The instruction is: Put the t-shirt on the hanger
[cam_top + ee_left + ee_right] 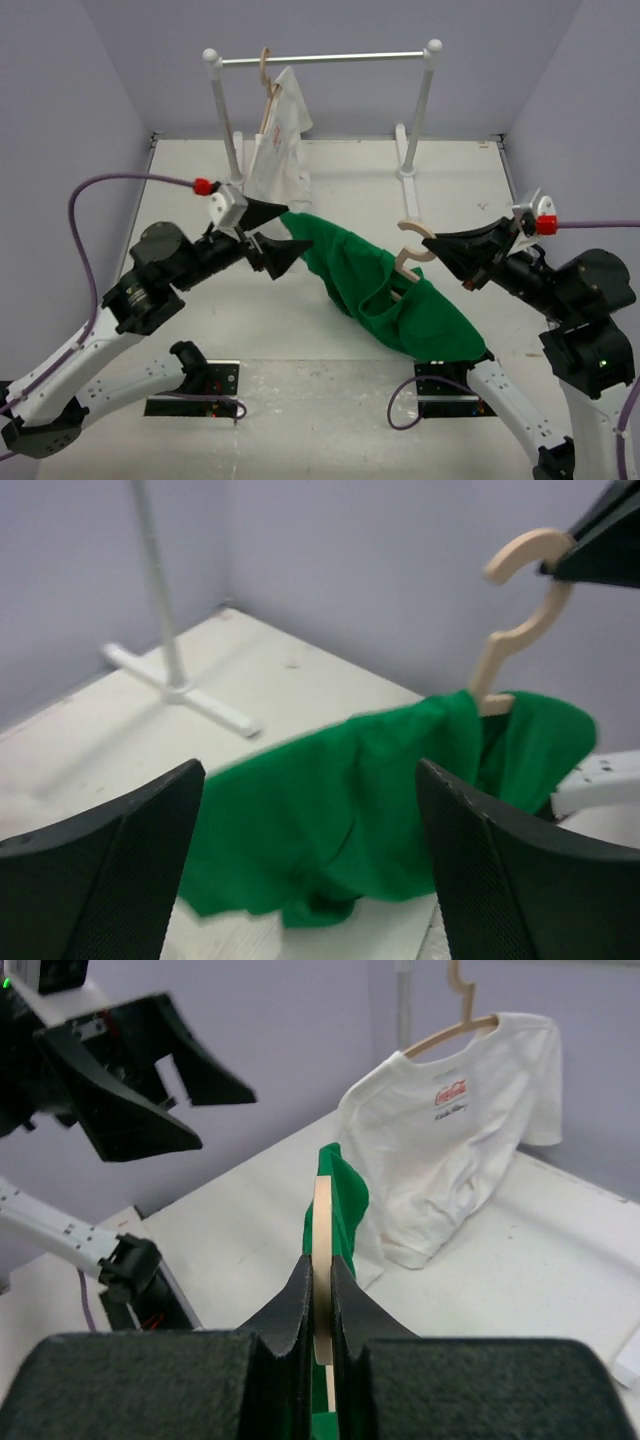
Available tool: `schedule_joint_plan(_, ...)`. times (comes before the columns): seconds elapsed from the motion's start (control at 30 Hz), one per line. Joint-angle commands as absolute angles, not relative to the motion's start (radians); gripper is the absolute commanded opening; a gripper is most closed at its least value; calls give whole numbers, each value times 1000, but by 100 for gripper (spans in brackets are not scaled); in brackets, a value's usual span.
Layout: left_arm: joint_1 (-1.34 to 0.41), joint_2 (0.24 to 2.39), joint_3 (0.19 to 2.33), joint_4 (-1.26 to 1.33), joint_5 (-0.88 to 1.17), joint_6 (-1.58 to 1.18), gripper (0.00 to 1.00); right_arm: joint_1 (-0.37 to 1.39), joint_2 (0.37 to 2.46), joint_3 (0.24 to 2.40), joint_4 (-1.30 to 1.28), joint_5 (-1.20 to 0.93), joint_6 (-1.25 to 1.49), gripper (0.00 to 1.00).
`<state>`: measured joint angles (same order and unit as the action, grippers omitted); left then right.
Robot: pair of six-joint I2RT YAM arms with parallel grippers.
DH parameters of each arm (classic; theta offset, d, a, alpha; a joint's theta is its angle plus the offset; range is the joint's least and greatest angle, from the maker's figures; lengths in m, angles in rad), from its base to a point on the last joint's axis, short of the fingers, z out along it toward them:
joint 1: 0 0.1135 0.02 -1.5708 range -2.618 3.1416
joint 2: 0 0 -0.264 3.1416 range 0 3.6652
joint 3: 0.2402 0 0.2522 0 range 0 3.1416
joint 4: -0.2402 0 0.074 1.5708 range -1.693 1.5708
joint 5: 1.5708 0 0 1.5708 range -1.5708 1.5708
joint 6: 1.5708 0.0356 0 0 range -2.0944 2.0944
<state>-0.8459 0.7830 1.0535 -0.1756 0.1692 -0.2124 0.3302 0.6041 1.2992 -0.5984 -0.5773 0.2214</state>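
Note:
The green t-shirt (375,285) hangs draped over the tan wooden hanger (408,252), its left end up well above the table. My right gripper (436,243) is shut on the hanger's hook and holds it up above the table. In the right wrist view the hook (322,1230) sits edge-on between the shut fingers, with the shirt (347,1200) behind it. My left gripper (290,232) is open and empty at the shirt's left end. In the left wrist view the shirt (350,800) lies beyond the open fingers (110,870), and the hook (515,605) rises at the right.
A white garment rack (320,58) stands at the back. A white t-shirt (282,140) hangs from it on another wooden hanger, close behind my left gripper; it also shows in the right wrist view (460,1130). The rack's base feet (185,692) rest on the table.

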Motion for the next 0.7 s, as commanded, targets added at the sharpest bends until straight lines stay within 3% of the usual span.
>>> schedule_joint_plan(0.0, -842, 559, 817, -114, -235, -314, 83, 333, 588, 1399, -590, -467, 224, 0)
schedule_joint_plan(0.2, -842, 606, 732, -55, -311, -316, 90, 333, 609, 1507, -674, -475, 222, 0)
schedule_joint_plan(0.37, -841, 733, 748, 83, -204, -258, 95, 333, 626, 1585, -730, -471, 230, 0)
schedule_joint_plan(0.67, -830, 913, 813, 214, -25, -230, 91, 333, 652, 1650, -749, -535, 256, 0)
